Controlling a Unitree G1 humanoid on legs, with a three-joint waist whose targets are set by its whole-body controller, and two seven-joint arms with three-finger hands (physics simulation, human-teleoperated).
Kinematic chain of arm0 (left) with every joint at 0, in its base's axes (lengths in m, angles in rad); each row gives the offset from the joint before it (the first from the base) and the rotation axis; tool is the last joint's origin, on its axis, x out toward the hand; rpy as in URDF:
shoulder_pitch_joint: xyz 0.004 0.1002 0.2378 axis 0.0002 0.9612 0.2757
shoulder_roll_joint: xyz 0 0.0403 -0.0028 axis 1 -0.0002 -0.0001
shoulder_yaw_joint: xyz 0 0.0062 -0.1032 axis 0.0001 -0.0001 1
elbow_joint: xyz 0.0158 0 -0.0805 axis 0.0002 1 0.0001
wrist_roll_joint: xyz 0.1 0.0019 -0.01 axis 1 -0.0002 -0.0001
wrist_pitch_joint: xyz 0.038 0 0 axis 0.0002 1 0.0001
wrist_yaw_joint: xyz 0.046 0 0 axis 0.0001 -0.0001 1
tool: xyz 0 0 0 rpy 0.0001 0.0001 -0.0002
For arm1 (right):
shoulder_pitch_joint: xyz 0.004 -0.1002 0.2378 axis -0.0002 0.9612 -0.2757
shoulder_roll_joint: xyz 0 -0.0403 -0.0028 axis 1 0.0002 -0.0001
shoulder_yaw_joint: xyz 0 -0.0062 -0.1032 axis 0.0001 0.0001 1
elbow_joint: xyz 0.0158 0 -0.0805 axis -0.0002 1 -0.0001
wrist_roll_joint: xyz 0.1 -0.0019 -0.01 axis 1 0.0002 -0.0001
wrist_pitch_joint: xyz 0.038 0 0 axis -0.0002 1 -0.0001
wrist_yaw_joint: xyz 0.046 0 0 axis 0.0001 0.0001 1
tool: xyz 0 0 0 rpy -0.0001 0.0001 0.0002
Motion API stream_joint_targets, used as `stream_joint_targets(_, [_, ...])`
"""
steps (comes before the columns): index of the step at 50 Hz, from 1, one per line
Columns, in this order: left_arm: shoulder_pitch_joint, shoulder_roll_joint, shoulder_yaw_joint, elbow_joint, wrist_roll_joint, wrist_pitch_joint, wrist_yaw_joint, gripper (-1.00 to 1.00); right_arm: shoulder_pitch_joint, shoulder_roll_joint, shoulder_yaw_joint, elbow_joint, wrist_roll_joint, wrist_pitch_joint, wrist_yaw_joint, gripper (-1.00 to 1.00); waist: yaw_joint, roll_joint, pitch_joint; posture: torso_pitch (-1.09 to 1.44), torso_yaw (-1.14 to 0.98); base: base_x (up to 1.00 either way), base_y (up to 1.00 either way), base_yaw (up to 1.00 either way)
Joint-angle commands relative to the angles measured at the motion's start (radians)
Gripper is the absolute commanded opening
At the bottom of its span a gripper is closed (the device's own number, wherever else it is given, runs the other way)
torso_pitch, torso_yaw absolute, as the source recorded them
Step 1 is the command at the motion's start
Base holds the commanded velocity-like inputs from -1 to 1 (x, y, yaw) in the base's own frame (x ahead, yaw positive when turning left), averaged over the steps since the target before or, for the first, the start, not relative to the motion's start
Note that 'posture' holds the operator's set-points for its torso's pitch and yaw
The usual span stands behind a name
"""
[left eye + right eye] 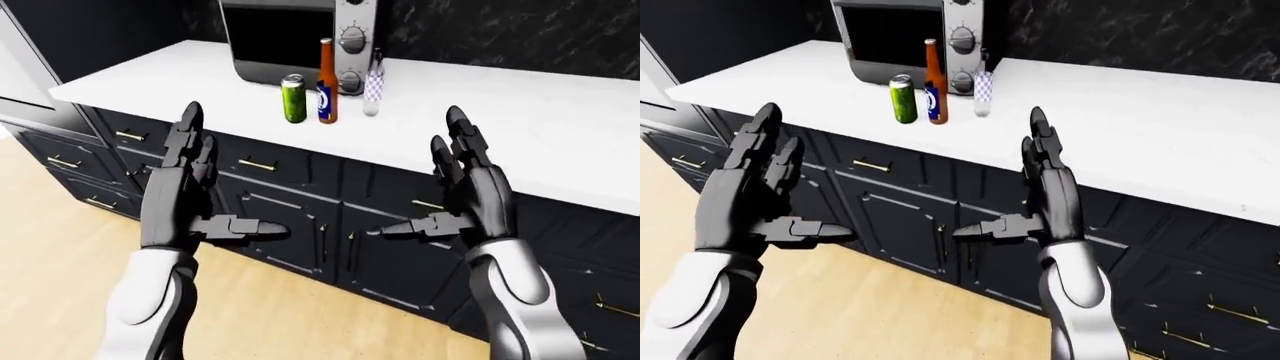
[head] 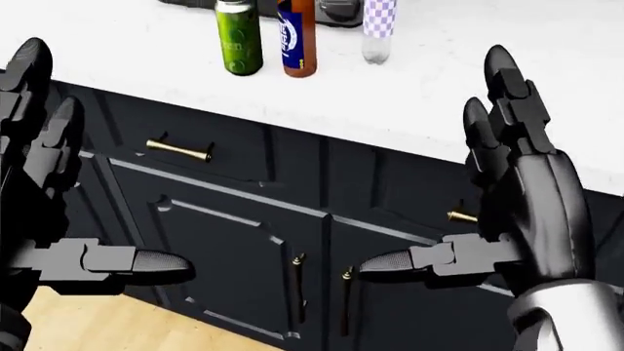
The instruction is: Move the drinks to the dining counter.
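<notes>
In the left-eye view, the left robot hand [image 1: 190,195] is raised on the left side, in front of the dark cabinet doors [image 1: 300,225]. Its fingers [image 1: 188,139] point upward and are spread, and the thumb sticks out toward the middle; it holds nothing.

The white table [image 1: 520,142] runs across the upper part of the view. On it stand the three drinks, close together in a short row and upright — first a green can [image 1: 293,98], then just to its right a brown bottle [image 1: 326,82] with a blue label, then a clear bottle [image 1: 373,84] with a checked label. The can and the brown bottle stand apart, with a clear gap between them. Behind them, toward the top of the view, is a silver microwave [image 1: 300,37] with two round knobs.

The right robot hand [image 1: 470,199] is on the right side, also with spread fingers and the thumb toward the middle, empty. Both hands are well apart from the drinks, lower in the view. At the bottom left a light wooden floor [image 1: 60,247] is visible, and the cabinet drawers have small brass handles [image 1: 257,164].
</notes>
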Motion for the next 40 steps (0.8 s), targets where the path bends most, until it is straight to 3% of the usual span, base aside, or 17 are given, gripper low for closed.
stream_joint_targets(1, [-0.021, 0.009, 0.006, -0.020, 0.000, -0.018, 0.006, 1.00, -0.023, -0.002, -0.001, -0.027, 0.007, -0.024, 0.003, 1.00, 0.000, 0.000, -0.006, 0.00, 0.00, 0.27, 0.00, 0.00])
stream_joint_targets(4, [-0.021, 0.009, 0.001, -0.022, 0.001, -0.017, 0.009, 1.00, -0.022, -0.007, 0.000, -0.024, 0.003, -0.029, 0.007, 1.00, -0.007, 0.067, -0.024, 0.00, 0.00, 0.27, 0.00, 0.00])
stream_joint_targets(5, [-0.019, 0.008, 0.000, -0.017, 0.001, -0.023, 0.008, 1.00, -0.022, -0.007, -0.001, -0.023, 0.003, -0.031, 0.008, 1.00, -0.010, 0.078, -0.040, 0.00, 0.00, 0.27, 0.00, 0.00])
stream_joint_targets(6, [-0.018, 0.006, 0.000, -0.018, -0.003, -0.019, 0.006, 1.00, -0.022, -0.006, -0.002, -0.019, 0.003, -0.035, 0.009, 1.00, 0.006, 0.061, -0.025, 0.00, 0.00, 0.27, 0.00, 0.00])
stream_joint_targets(7, [-0.016, 0.007, -0.002, -0.017, -0.003, -0.019, 0.005, 1.00, -0.021, -0.006, -0.002, -0.020, 0.003, -0.034, 0.009, 1.00, 0.001, 0.075, -0.015, 0.00, 0.00, 0.27, 0.00, 0.00])
stream_joint_targets(14, [-0.011, 0.006, -0.002, -0.013, 0.001, -0.032, 0.004, 1.00, -0.016, -0.007, -0.001, -0.024, -0.025, -0.047, 0.017, 1.00, 0.023, 0.016, -0.015, 0.00, 0.00, 0.26, 0.00, 0.00])
stream_joint_targets(16, [-0.010, 0.005, -0.003, -0.004, 0.003, -0.043, 0.004, 1.00, -0.019, -0.008, -0.005, -0.031, -0.023, -0.036, 0.017, 1.00, 0.028, -0.014, -0.017, 0.00, 0.00, 0.27, 0.00, 0.00])
stream_joint_targets(18, [-0.009, 0.004, -0.005, 0.000, 0.004, -0.044, 0.005, 1.00, -0.018, -0.009, -0.005, -0.043, -0.024, -0.027, 0.017, 1.00, 0.029, -0.071, -0.034, 0.00, 0.00, 0.27, 0.00, 0.00])
stream_joint_targets(19, [-0.011, 0.004, -0.009, -0.002, 0.006, -0.041, 0.007, 1.00, -0.018, -0.009, -0.005, -0.040, -0.024, -0.030, 0.018, 1.00, 0.020, -0.049, -0.031, 0.00, 0.00, 0.27, 0.00, 0.00])
stream_joint_targets(21, [-0.027, 0.006, -0.011, -0.011, 0.006, -0.023, 0.008, 1.00, -0.018, -0.008, -0.003, -0.040, -0.026, -0.031, 0.017, 1.00, 0.016, -0.057, -0.015, 0.00, 0.00, 0.27, 0.00, 0.00])
stream_joint_targets(27, [-0.037, 0.011, -0.015, -0.028, 0.011, 0.000, 0.007, 1.00, -0.018, -0.008, 0.001, -0.043, -0.033, -0.030, 0.020, 1.00, 0.001, -0.011, -0.008, 0.00, 0.00, 0.26, 0.00, 0.00])
stream_joint_targets(29, [-0.040, 0.012, -0.013, -0.035, 0.010, 0.007, 0.005, 1.00, -0.019, -0.008, 0.000, -0.043, -0.034, -0.028, 0.020, 1.00, -0.004, 0.017, -0.007, 0.00, 0.00, 0.27, 0.00, 0.00])
stream_joint_targets(31, [-0.042, 0.011, -0.014, -0.039, 0.011, 0.012, 0.004, 1.00, -0.018, -0.007, -0.001, -0.042, -0.033, -0.029, 0.021, 1.00, -0.007, 0.070, -0.027, 0.00, 0.00, 0.26, 0.00, 0.00])
stream_joint_targets(32, [-0.040, 0.011, -0.014, -0.035, 0.012, 0.006, 0.003, 1.00, -0.016, -0.008, -0.004, -0.043, -0.033, -0.030, 0.022, 1.00, -0.007, 0.076, -0.040, 0.00, 0.00, 0.25, 0.00, 0.00])
stream_joint_targets(33, [-0.041, 0.010, -0.014, -0.041, 0.012, 0.012, 0.004, 1.00, -0.014, -0.007, -0.005, -0.046, -0.032, -0.031, 0.022, 1.00, 0.007, 0.062, -0.023, 0.00, 0.00, 0.27, 0.00, 0.00])
stream_joint_targets(34, [-0.039, 0.009, -0.013, -0.037, 0.012, 0.007, 0.003, 1.00, -0.011, -0.007, -0.006, -0.046, -0.031, -0.033, 0.023, 1.00, 0.003, 0.072, -0.011, 0.00, 0.00, 0.26, 0.00, 0.00])
stream_joint_targets(40, [-0.036, 0.006, -0.018, -0.032, 0.018, -0.002, 0.003, 1.00, 0.003, -0.012, -0.029, -0.044, -0.018, -0.045, 0.026, 1.00, 0.021, 0.024, -0.016, 0.00, 0.00, 0.26, 0.00, 0.00])
